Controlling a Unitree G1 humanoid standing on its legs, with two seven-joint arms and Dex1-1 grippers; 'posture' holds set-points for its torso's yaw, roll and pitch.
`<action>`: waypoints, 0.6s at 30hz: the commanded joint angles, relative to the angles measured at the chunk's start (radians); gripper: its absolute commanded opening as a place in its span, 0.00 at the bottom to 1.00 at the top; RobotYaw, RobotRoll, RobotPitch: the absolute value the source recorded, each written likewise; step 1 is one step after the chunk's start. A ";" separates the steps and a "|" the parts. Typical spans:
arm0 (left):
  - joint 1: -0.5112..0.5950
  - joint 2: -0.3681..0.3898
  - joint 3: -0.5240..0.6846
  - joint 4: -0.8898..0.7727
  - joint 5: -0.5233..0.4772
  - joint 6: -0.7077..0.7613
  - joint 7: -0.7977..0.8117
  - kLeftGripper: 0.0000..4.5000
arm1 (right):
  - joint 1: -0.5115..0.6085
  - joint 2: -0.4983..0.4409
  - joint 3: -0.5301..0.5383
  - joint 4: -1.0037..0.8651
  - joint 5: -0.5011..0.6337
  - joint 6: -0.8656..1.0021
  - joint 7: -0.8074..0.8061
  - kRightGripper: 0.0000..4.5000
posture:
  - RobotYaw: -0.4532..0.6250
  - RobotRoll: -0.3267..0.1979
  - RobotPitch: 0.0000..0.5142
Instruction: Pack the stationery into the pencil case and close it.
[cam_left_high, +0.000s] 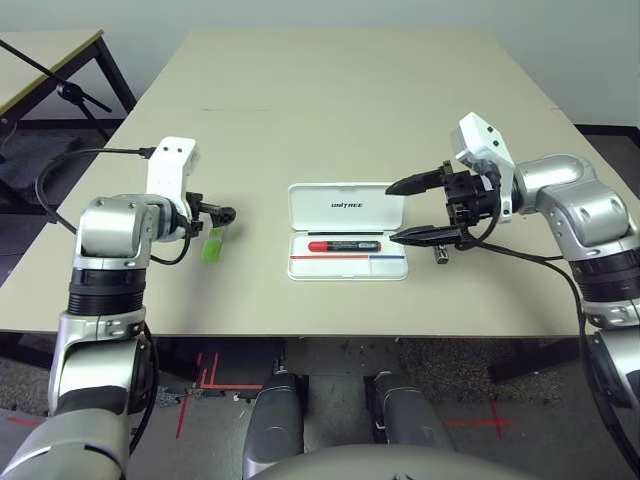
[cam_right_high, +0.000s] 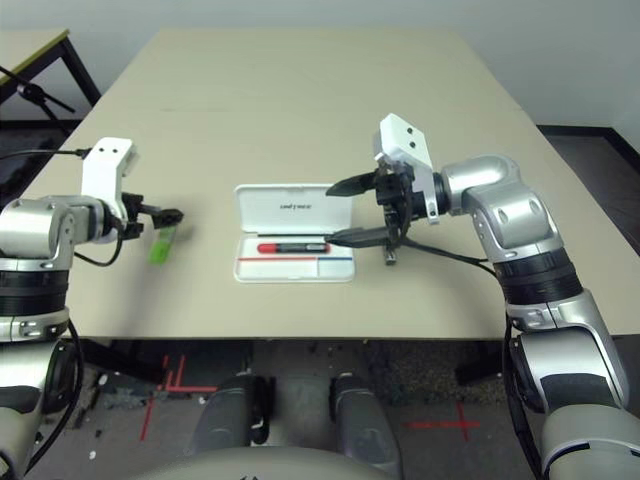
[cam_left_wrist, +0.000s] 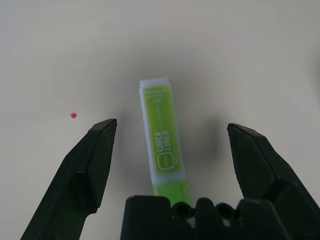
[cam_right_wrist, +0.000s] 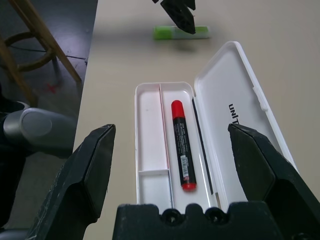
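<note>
Our left gripper (cam_left_wrist: 172, 122), its claw spread wide, hangs above the lime-green highlighter (cam_left_wrist: 162, 130), which lies flat on the table (cam_left_high: 300, 110) to the left of the open white pencil case (cam_right_wrist: 153, 125). Our right gripper (cam_right_wrist: 171, 127), also spread with nothing between its fingers, hovers at the right side of the case. The red-and-black marker (cam_right_wrist: 183, 145) already lies in the long compartment beside the hinge, and the lid (cam_left_high: 347, 208) stands raised on the far side, its lettering facing us. Near our right claw, on the tabletop just right of the case, sits the small black-and-silver piece (cam_left_high: 441, 254). By our reckoning the packing is about a third done: one item is in, while the highlighter and the small piece are both outside and the lid is yet to be shut. The compartments on the near side of the divider (cam_right_wrist: 164, 125) are empty, and we judge they are meant for those two. The next move for us is likely to close the left claw across the highlighter's narrow width and carry it over, with the lid left for last
</note>
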 joint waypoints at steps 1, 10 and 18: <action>0.011 -0.003 0.012 0.050 -0.003 0.003 0.037 1.00 | 0.005 -0.003 0.014 0.009 -0.014 -0.010 -0.005 1.00 | 0.43 0.62 0.14; 0.032 -0.030 -0.017 0.129 -0.006 -0.072 0.075 1.00 | 0.009 -0.001 0.026 0.010 -0.018 -0.021 -0.016 1.00 | 0.43 0.62 0.15; 0.041 -0.046 -0.047 0.148 -0.012 -0.089 0.073 1.00 | 0.017 -0.001 0.026 0.009 -0.030 -0.033 -0.024 1.00 | 0.42 0.62 0.15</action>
